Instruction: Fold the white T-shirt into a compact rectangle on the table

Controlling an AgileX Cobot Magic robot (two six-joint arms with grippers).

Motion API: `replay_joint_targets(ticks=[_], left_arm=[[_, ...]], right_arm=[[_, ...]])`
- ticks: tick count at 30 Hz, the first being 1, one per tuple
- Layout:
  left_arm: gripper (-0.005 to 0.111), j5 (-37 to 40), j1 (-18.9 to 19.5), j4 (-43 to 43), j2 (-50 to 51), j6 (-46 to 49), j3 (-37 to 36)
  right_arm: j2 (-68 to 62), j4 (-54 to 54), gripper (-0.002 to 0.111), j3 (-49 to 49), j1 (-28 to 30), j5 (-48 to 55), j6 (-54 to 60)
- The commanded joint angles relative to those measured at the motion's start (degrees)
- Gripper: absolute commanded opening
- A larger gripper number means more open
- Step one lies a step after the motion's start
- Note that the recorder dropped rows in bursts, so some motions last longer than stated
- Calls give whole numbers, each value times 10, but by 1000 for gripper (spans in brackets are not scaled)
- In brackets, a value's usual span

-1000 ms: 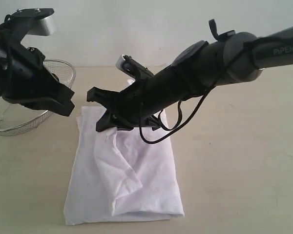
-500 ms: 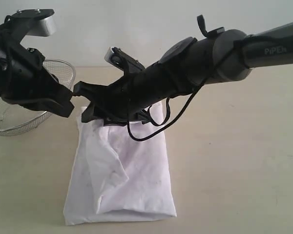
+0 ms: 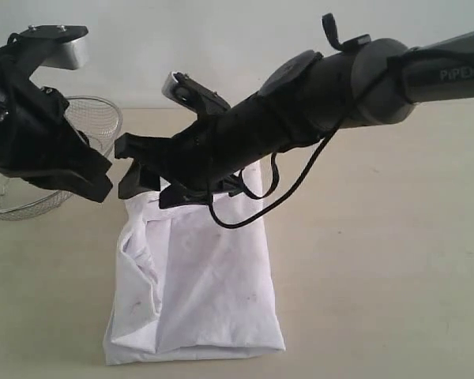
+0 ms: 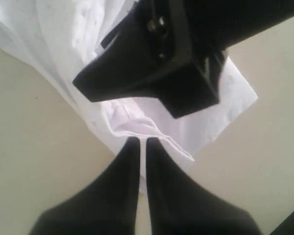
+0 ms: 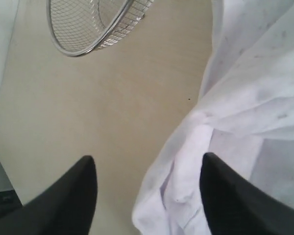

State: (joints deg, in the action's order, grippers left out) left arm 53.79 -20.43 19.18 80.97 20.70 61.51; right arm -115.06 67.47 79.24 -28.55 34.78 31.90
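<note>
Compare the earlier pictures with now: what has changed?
The right gripper swept left across the white cotton T-shirt, opened and let go of the fold, which now lies flatter. The left gripper stayed shut; the round wire-mesh metal basket stayed put.

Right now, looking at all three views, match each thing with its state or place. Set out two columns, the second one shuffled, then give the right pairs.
Column one
1. left hand
2. right hand
3. white T-shirt
4. wire-mesh basket

Column two
a. lies folded on the table
b. jaws wide apart
c. stands at the exterior view's left edge
d. jaws shut together

Pairs: 1-d, 2-b, 3-a, 4-c
</note>
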Motion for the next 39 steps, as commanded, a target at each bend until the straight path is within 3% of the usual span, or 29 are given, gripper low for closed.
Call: replay_joint_targets(ticks=[1,5,7,9,13,14,23,34,39], left_arm=[[4,10,-2,-3,-4,5,-2],[5,-49,-2,-3,6,16,-2],[12,-57,-2,0,18,43,-2],[26,-61,-2,10,36,80,-2],[68,-108,-2,11,78,134,-2],[70,-127,-2,11,89,151,-2],[66,-241,-2,68,164,275,2],[66,-219,-26,67,251,297,94],[66,-212,-38,33,286,264,119]], right_arm=[[54,-64,42,2,21,17,-12],[83,-194,42,0,88,78,-94],[86,-236,42,0,109,104,-121],[90,-267,42,-1,130,120,-132],[110,-279,42,-39,176,118,-128],[117,-279,42,-54,189,113,-121],[144,-273,42,-169,274,70,-59],[144,-221,42,-176,274,55,-26],[144,-220,42,-176,274,55,-24]])
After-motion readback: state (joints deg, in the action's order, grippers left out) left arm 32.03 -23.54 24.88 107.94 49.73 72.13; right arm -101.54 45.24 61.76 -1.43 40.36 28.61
